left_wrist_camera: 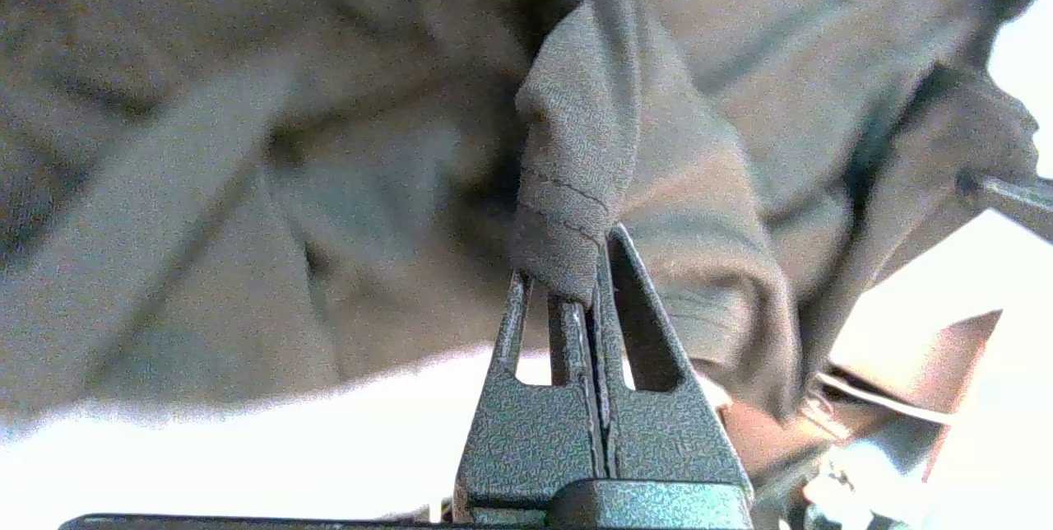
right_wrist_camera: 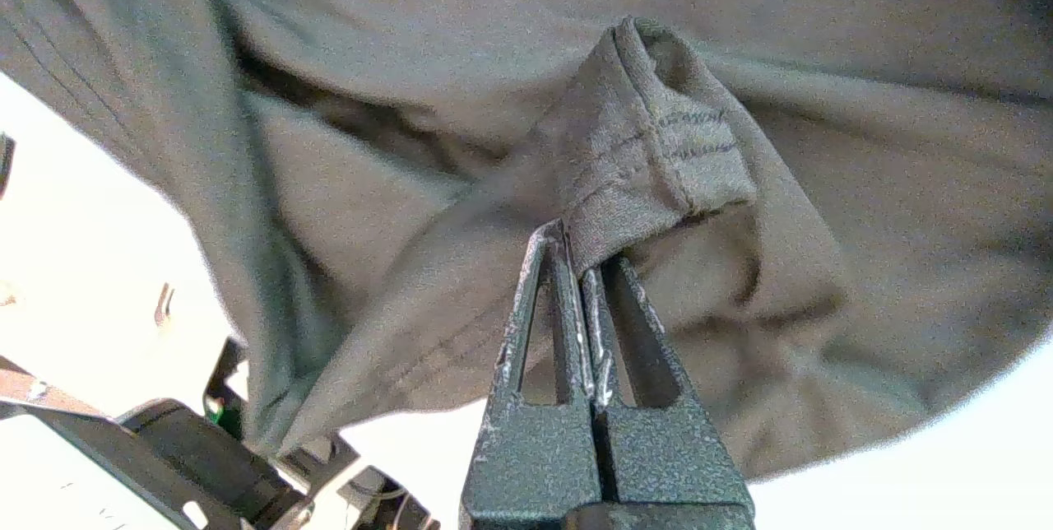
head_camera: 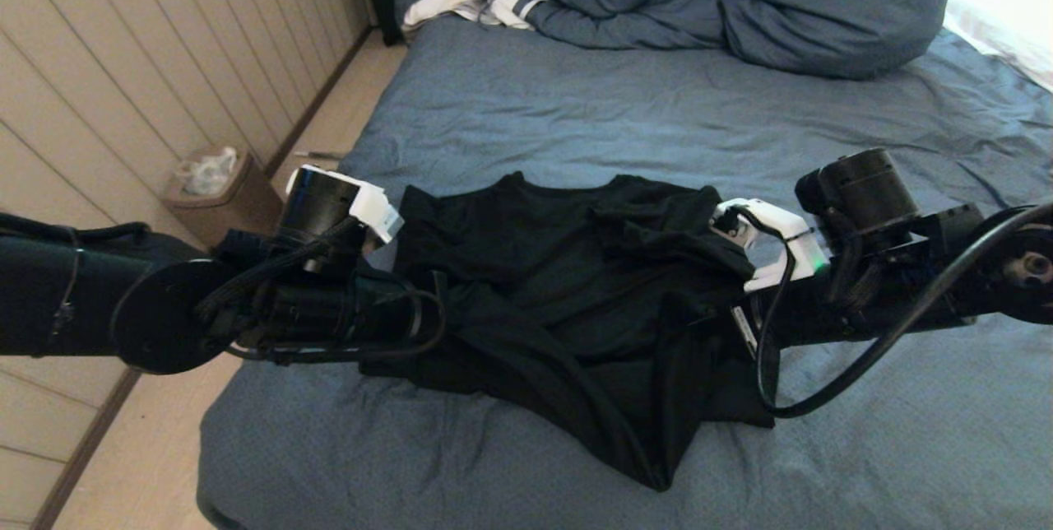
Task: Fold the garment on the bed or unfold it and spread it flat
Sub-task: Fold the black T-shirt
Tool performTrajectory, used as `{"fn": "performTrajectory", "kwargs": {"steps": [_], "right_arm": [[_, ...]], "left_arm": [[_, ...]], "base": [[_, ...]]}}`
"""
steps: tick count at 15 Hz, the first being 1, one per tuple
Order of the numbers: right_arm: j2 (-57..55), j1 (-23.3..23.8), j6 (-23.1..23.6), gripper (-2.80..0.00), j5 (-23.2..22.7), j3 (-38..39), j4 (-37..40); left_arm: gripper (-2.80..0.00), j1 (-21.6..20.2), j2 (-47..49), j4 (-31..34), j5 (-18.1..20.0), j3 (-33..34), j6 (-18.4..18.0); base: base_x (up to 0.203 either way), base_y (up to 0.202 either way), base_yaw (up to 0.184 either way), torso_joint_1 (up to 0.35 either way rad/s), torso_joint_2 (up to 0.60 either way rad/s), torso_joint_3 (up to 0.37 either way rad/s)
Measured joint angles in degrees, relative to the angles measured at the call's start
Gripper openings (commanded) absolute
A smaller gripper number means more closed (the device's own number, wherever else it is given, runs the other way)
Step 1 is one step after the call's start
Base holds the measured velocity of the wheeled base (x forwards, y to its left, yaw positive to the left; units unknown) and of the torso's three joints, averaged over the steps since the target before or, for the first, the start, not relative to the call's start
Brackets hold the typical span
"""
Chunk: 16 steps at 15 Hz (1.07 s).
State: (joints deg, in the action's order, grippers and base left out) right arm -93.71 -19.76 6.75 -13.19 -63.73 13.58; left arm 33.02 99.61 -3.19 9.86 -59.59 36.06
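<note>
Black garment, slate-blue bed

I can read no text, label, brand, number or sign in any of my three views. The garment lies plain black side up on the bed, and a small white tag on my right arm is too small to make out.
</note>
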Motion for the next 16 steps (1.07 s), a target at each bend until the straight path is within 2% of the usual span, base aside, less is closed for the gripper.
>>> {"fn": "performTrajectory", "kwargs": {"steps": [4, 6, 8, 11, 16], "right_arm": [[7.0, -0.4, 0.0, -2.80, 0.0, 3.8, 0.1], [11.2, -0.5, 0.1, -2.80, 0.0, 6.6, 0.1], [15.3, -0.7, 0.2, -2.80, 0.0, 9.5, 0.2], [22.4, -0.7, -0.2, -2.80, 0.1, 13.3, 0.9], [33.8, -0.7, -0.5, -2.80, 0.1, 16.1, 6.3]], "left_arm": [[-2.80, 0.5, -10.4, 1.2, -0.2, 6.8, -0.1], [-2.80, 0.5, -15.8, 4.7, -0.2, 9.0, -0.3], [-2.80, 0.6, -20.0, 9.1, -0.1, 10.4, -0.4], [-2.80, 0.6, -25.4, 11.0, -0.1, 13.3, -0.3], [-2.80, 0.6, -33.3, 17.2, -0.4, 13.7, -0.3]], "base": [[0.000, 0.000, 0.000, 0.000, 0.00, 0.000], [0.000, 0.000, 0.000, 0.000, 0.00, 0.000], [0.000, 0.000, 0.000, 0.000, 0.00, 0.000], [0.000, 0.000, 0.000, 0.000, 0.00, 0.000], [0.000, 0.000, 0.000, -0.001, 0.00, 0.007]]}}
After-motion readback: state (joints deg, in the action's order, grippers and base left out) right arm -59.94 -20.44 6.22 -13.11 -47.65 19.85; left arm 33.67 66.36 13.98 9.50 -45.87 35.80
